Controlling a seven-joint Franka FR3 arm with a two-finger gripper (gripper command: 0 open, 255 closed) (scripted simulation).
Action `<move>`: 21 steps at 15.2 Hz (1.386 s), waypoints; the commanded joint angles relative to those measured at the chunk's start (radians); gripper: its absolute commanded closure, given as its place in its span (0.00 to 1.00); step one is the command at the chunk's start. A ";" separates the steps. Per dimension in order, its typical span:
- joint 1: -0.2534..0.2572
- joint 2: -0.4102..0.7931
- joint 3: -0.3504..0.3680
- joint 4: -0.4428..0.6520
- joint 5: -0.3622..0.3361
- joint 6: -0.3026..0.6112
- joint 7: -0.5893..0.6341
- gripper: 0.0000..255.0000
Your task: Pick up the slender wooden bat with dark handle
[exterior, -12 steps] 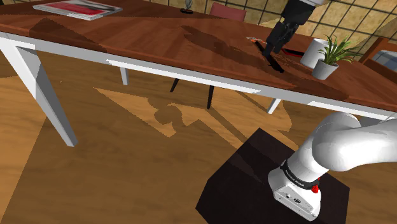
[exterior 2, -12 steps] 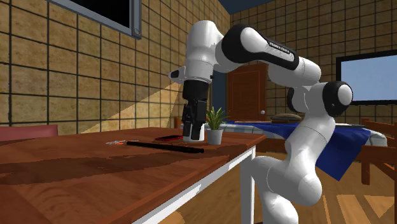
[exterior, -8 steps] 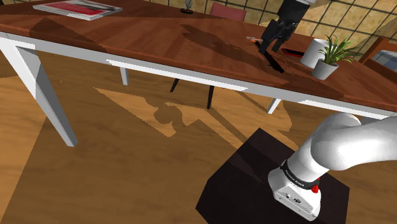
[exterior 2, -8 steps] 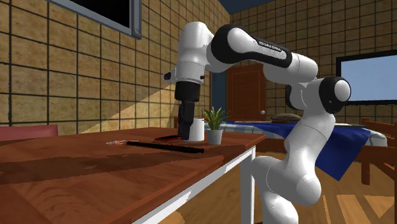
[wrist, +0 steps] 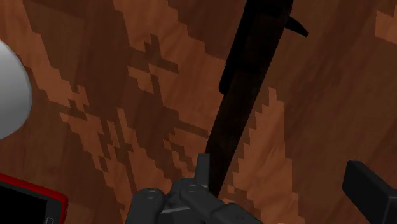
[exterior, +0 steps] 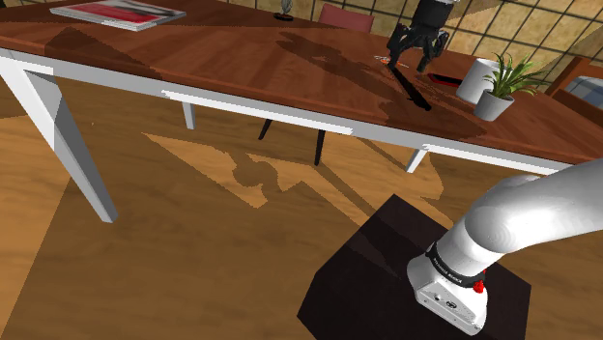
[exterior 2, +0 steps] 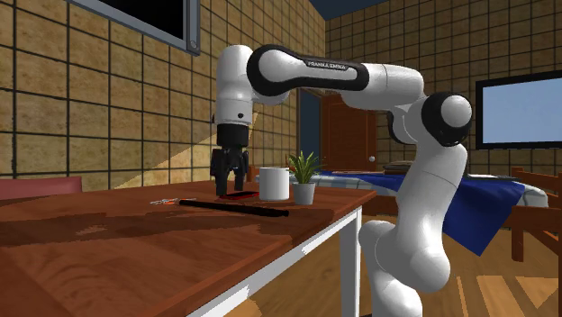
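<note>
In the second exterior view, the bat (exterior 2: 236,207), drawn dark along its whole length, lies flat on the brown wooden table (exterior 2: 126,261), left of the white mug (exterior 2: 273,184). The gripper (exterior 2: 230,190) hangs above the bat, just left of the mug, its fingers spread apart and clasping nothing. A red-edged flat device (exterior 2: 243,194) lies by the mug's left side. A small potted plant (exterior 2: 304,183) stands just beside the mug on its right.
</note>
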 commanded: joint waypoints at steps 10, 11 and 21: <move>-0.069 0.070 -0.029 -0.031 -0.025 0.065 0.129 0.00; -0.069 0.069 -0.030 -0.040 -0.025 0.072 0.129 0.00; -0.069 0.063 -0.028 -0.041 -0.025 0.067 0.131 1.00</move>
